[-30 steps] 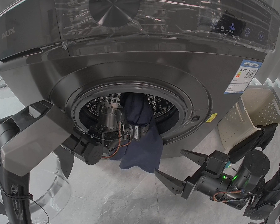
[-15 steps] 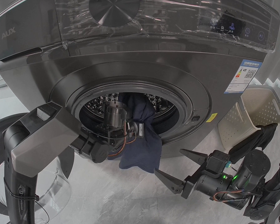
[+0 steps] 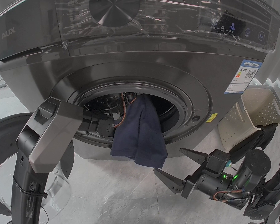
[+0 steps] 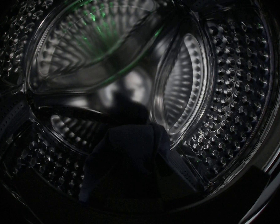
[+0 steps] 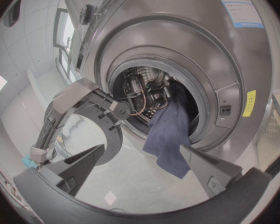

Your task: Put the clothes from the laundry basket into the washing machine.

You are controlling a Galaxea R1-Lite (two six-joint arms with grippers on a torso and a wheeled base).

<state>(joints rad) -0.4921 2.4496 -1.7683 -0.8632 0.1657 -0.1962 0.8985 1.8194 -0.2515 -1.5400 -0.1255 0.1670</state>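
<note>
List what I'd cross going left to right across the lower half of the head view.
left arm → navy garment → right gripper → laundry basket

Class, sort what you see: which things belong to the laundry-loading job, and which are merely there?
Job: navy garment hanging out of washing machine; laundry basket; black garment on its rim; open right gripper.
Merely there: energy label; yellow warning sticker; plastic film.

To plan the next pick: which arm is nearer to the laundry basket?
Right. The right end effector hangs open above the floor near the laundry basket; the left arm extends into the washing machine drum, farther from it.
</note>
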